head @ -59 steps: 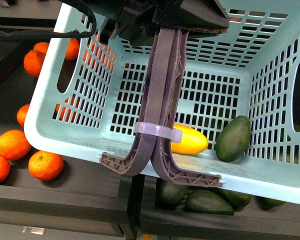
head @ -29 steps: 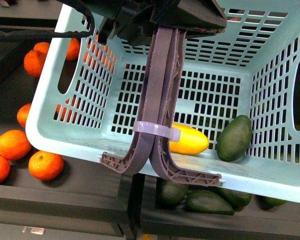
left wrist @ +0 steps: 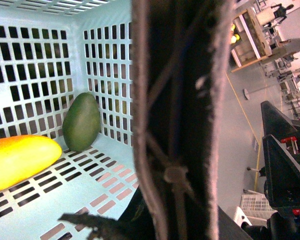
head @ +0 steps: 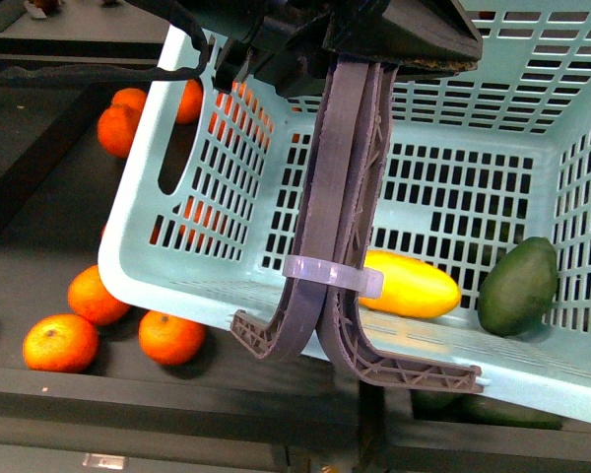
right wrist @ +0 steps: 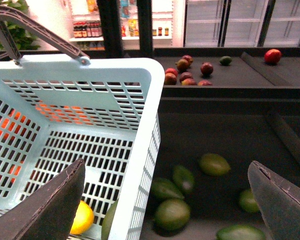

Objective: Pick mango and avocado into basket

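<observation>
Left gripper [head: 374, 39] sits at the top centre of the front view, clamped on the handles [head: 340, 217], and that grip is why the basket [head: 177, 266] hangs tilted with its open side facing the camera. Largest thing on screen by far, the basket fills the middle and right of the frame, its near rim dipping toward the lower right. Both handles are bunched together by a zip-tie [head: 333, 276] at centre, so one pinch carries the pair. Mango [head: 414, 288] lies on the slotted floor just right of the handles, settled toward the low near edge, most likely because the tilt lets it roll there. Avocado [head: 517, 288] rests near it at the far right, propped against the side wall. Both fruits look to be in, so the picking seems done. Oranges [head: 167, 335] dot the dark shelf at lower left. Right gripper [right wrist: 165, 200] hangs with jaws wide apart, empty, over the basket's rim.
</observation>
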### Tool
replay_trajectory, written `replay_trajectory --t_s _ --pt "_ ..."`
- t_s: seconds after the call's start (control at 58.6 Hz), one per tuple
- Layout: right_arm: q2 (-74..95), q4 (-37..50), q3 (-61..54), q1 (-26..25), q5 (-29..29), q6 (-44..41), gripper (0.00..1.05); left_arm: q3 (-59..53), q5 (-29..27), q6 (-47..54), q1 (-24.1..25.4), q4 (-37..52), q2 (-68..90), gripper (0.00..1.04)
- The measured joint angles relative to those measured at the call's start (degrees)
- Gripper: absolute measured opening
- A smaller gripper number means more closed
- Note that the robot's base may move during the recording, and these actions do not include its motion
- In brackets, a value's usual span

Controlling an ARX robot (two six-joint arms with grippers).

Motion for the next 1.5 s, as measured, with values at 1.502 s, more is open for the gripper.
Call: replay_trajectory --t_s 1.502 --pt "-0.1 0.0 -0.1 -0.1 -0.3 0.0 0.96 -3.6 -49.0 -23.7 -3.5 26.0 4.3 0.05"
